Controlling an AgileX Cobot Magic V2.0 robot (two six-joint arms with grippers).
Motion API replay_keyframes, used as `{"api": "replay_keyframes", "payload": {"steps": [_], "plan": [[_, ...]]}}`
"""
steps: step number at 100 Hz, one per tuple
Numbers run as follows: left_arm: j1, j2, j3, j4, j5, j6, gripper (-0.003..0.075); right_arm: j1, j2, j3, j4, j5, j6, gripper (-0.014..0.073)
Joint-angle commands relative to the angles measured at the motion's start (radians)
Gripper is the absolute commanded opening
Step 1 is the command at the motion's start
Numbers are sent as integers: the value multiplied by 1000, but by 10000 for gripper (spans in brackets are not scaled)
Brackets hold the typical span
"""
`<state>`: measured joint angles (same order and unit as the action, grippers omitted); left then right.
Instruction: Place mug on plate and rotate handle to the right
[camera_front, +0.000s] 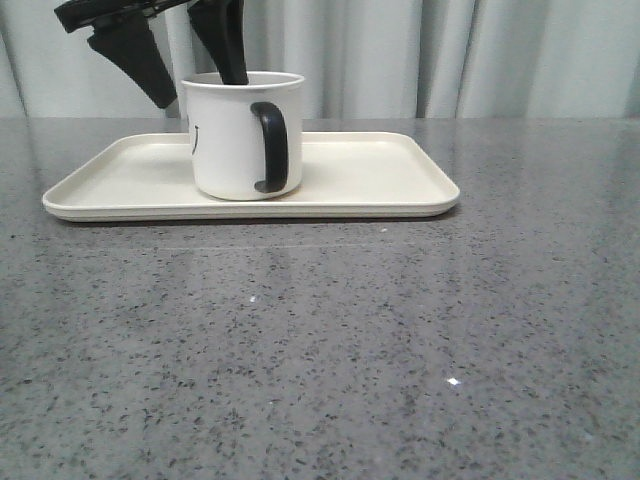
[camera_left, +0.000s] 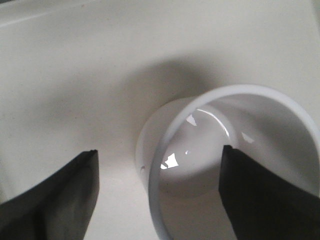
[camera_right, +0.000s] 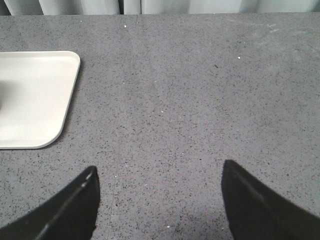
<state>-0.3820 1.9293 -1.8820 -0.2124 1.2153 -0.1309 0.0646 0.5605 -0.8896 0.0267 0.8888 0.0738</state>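
A grey speckled desk is filling most of the front view, its stone-like top catching a few small glints of light and a faint reflection along its far part. Behind it, pale curtains are hanging in soft vertical folds across the whole back of the room.

The plate is lying flat on the far left part of the desk, its long side running left to right. The mug is standing upright on the plate, left of the plate's middle. Its handle is facing the near side, turned slightly to the right, and part of a dark printed mark is showing on the mug's left flank.

The left hand is reaching down from above, its two black fingers spread apart and straddling the mug's left wall: one finger is inside the mug, the other is outside on the left, clear of the wall. The gap is wide and nothing is being squeezed.

The right hand is hanging over bare desk to the right of the plate, its fingers wide apart and holding nothing.
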Motion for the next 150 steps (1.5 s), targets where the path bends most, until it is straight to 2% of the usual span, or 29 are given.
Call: {"api": "replay_keyframes", "payload": {"steps": [1,26,46,65,84,119,150], "plan": [[-6,-58,-34,-24,-36,-1,501,0,12,-32,-2,-76,-7,521],[-6,-148,-34,-26,-126,8,501,0,12,-32,-2,-76,-7,521],[-3,-234,-23,53,-115,19,501,0,12,-32,-2,-76,-7,521],[33,-324,59,74,-126,19,501,0,12,-32,-2,-76,-7,521],[94,-449,227,80,-194,19,493,0,12,-32,-2,-76,-7,521],[202,-782,662,82,-327,26,493,0,12,-32,-2,-94,-7,521],[290,-1059,963,117,-353,26,493,0,12,-32,-2,-88,-7,521]]}}
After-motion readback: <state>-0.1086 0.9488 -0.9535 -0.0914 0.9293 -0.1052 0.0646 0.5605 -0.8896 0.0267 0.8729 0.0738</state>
